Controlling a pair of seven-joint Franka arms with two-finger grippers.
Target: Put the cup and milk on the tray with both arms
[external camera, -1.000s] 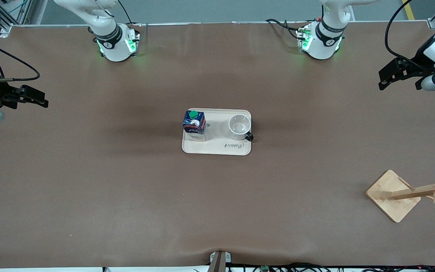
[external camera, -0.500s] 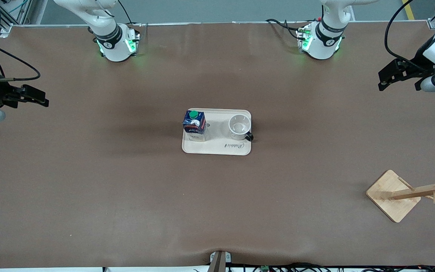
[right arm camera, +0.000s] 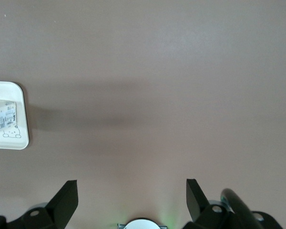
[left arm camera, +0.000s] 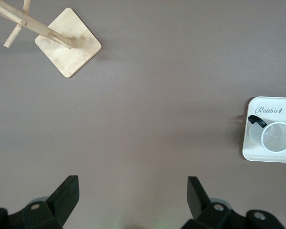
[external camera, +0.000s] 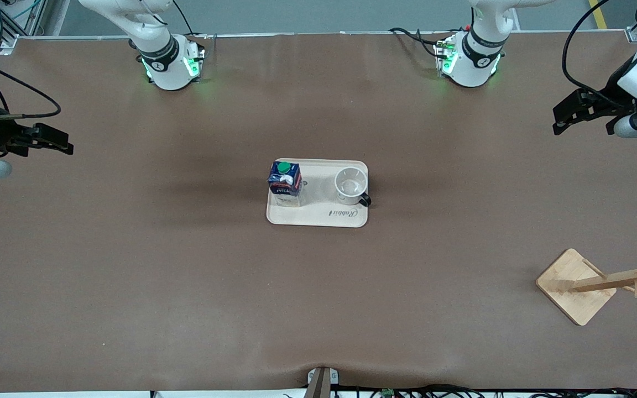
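The cream tray (external camera: 318, 216) lies at the table's middle. The milk (external camera: 284, 181) stands upright on it toward the right arm's end. The cup (external camera: 350, 185) stands on it toward the left arm's end, its black handle over the tray's edge. My left gripper (external camera: 564, 113) is open and empty over bare table at the left arm's end. My right gripper (external camera: 57, 142) is open and empty over bare table at the right arm's end. The left wrist view shows my left gripper (left arm camera: 132, 191), the tray (left arm camera: 257, 151) and the cup (left arm camera: 277, 137). The right wrist view shows my right gripper (right arm camera: 132, 193), the tray's bear corner (right arm camera: 20, 142) and the milk's white lower part (right arm camera: 1, 114).
A wooden peg rack on a square base (external camera: 575, 286) stands near the front camera at the left arm's end; it also shows in the left wrist view (left arm camera: 68, 47). The two arm bases (external camera: 172, 63) (external camera: 468, 61) glow green at the table's back edge. Brown table surrounds the tray.
Both grippers have barely moved, each staying at its own end of the table. The tray, milk and cup have not moved.
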